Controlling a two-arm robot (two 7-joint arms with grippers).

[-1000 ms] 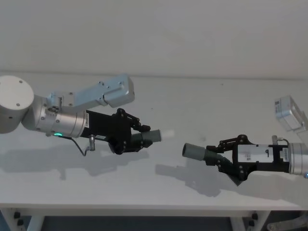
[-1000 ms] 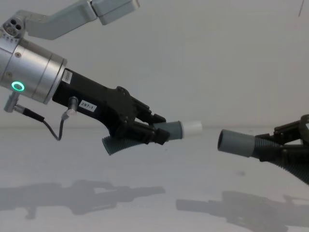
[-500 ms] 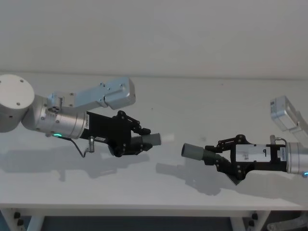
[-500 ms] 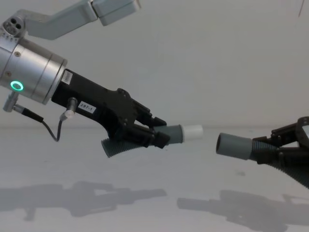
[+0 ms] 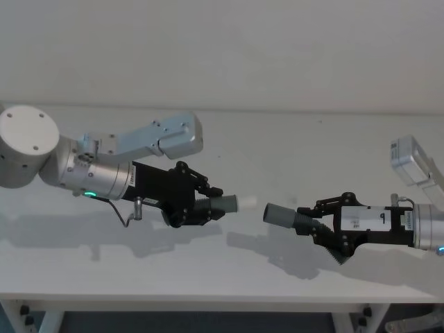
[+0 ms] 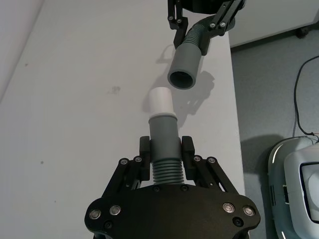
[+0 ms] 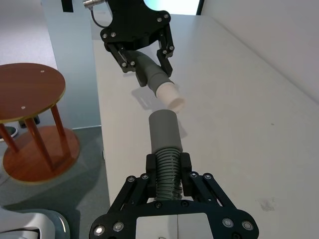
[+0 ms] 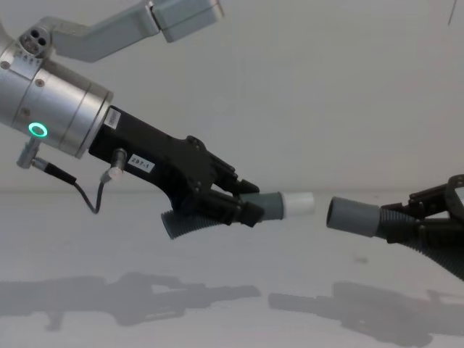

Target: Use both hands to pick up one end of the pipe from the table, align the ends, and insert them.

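Both pipe pieces hang above the white table (image 5: 277,146). My left gripper (image 5: 201,206) is shut on the ribbed part of the piece with the white tip (image 5: 246,203), also seen as the white tip (image 8: 299,204) and the white tip (image 6: 161,101). My right gripper (image 5: 320,227) is shut on the ribbed part of the other pipe piece, whose wide open grey cuff (image 5: 277,215) faces the white tip. A small gap separates the two ends, cuff (image 8: 351,216) and tip nearly in line. The open cuff (image 6: 185,66) and the white tip point at each other.
A round wooden stool (image 7: 30,97) stands on the floor beside the table. A white device (image 6: 294,184) with a cable lies on the floor past the table edge. The table's front edge (image 5: 208,297) runs below both arms.
My left gripper has moved right with its piece, bringing the white tip closer to the open cuff. The right gripper has barely shifted.
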